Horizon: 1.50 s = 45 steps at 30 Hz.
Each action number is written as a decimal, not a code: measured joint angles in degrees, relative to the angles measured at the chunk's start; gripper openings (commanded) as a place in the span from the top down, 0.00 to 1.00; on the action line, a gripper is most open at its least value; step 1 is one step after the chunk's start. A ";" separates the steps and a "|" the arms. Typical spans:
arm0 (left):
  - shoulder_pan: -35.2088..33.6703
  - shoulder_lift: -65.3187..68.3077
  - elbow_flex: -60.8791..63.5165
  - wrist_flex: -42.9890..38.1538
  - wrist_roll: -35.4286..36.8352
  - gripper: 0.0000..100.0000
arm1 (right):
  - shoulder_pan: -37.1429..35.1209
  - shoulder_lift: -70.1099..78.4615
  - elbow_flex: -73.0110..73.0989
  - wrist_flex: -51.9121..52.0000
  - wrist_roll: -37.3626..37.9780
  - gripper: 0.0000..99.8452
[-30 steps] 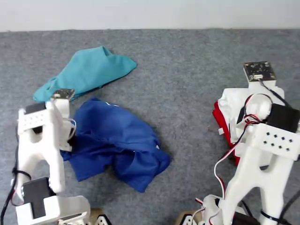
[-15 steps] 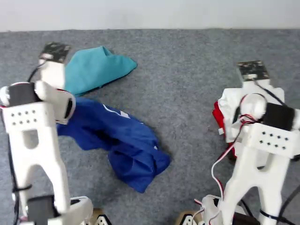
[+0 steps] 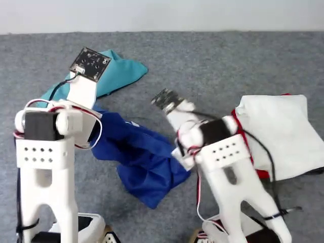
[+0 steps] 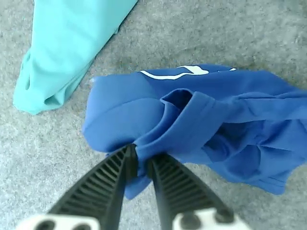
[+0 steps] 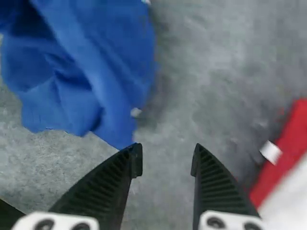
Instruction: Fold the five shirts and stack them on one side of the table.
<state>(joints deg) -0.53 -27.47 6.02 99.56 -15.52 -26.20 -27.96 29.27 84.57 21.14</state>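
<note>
Open carpet (image 3: pixel 212 66) beyond blue shirt (image 3: pixel 147 159)

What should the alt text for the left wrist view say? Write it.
The left gripper is shut on a fold of the crumpled blue shirt over the grey table. A teal shirt lies beside it.

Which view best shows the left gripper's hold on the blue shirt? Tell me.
Left wrist view: the left gripper grips the blue shirt close up. High view: the arm covers the grip. Right wrist view: the shirt's other end.
</note>
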 measured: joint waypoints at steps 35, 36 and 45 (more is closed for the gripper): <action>0.00 -6.15 5.01 0.00 0.00 0.98 | -9.67 0.00 32.18 -30.68 8.53 0.82; 0.00 -6.15 5.01 0.00 0.00 0.98 | -8.79 0.00 32.26 -31.03 8.44 0.82; 0.00 -6.15 5.01 0.00 0.00 0.98 | 1.93 0.00 32.26 -31.03 15.03 0.98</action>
<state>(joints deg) -0.53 -33.63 11.03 99.56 -15.52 -24.26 -27.96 61.54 53.54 36.18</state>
